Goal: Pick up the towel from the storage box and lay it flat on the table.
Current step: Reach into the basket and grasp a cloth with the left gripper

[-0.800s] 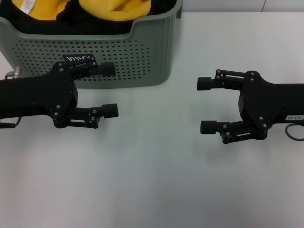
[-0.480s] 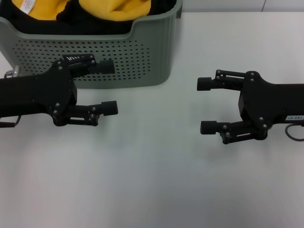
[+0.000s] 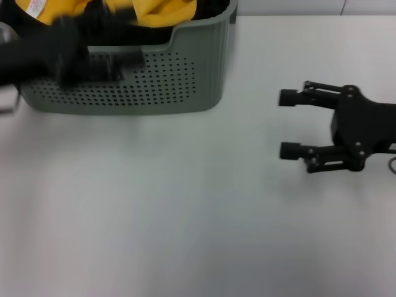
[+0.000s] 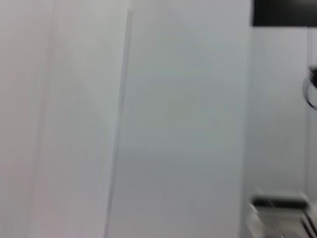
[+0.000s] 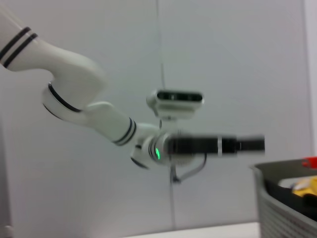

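White smooth table carries my grey-green perforated plastic storage box, the mustard-yellow towel bunched inside. My left gripper blurs at the box's front wall; I cannot tell its fingers. It risks clipping the rim. Right gripper, well apart, is spread, empty.

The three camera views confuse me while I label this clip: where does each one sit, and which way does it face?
Head view: on the head, looking down at the white table, grey-green perforated storage box, mustard-yellow towel; left gripper at the box, right gripper open.
Left wrist view: faces a pale wall; own fingers unseen.
Right wrist view: looks across at the left arm.
Shared: head and right wrist views both show the box.
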Robot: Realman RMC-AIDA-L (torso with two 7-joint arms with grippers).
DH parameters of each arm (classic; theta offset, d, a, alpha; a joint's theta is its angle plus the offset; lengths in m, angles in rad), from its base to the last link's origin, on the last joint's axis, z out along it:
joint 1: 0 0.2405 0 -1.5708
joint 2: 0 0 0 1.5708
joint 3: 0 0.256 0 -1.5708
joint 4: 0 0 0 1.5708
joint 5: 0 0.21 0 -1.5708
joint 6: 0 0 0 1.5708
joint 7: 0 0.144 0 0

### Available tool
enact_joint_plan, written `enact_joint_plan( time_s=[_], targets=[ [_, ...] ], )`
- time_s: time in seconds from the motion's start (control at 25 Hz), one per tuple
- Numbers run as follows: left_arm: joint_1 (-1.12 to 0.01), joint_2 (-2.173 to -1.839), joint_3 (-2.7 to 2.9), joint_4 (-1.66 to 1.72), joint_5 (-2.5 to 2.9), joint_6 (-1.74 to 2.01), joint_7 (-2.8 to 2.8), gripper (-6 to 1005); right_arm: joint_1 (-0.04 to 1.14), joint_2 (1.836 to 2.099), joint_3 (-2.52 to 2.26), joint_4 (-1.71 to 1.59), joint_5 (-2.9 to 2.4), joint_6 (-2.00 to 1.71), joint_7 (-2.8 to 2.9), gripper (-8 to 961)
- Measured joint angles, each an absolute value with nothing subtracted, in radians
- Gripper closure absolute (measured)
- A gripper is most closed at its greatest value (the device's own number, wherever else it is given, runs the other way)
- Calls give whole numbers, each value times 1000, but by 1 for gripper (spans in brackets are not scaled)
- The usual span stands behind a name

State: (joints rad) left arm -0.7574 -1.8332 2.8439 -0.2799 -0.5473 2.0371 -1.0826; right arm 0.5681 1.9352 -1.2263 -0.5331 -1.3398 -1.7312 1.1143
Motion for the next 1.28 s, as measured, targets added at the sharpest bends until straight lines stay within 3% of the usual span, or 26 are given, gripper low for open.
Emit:
enact_joint_plan(
  time_s=[0.2,0.32,0.44,0.52,0.88,1.28],
  targets=[
    [-874,-1844,2845,-476,-628,2038,-1322,109,527,1924,-1206,-529,-1340,-1687,1109,97],
    [-958,-1876,2845,-669,-640,2035,-1479,109,512,1924,-1204,-518,-1341,-1656,1108,97],
    [-1060,-1921,2847,-923,-601,2007,-1601,171,511,1924,-1204,-493,-1341,-1643,1107,97],
    [-1118,-1931,2847,-1008,-524,1973,-1636,172,508,1924,-1202,-481,-1342,-1642,1106,97],
    [-1328,-1928,2848,-1005,-123,1733,-1729,173,500,1922,-1178,-490,-1339,-1697,1105,98],
    [-1435,-1915,2849,-875,226,1590,-1827,173,490,1924,-1160,-501,-1335,-1718,1097,97]
  ],
)
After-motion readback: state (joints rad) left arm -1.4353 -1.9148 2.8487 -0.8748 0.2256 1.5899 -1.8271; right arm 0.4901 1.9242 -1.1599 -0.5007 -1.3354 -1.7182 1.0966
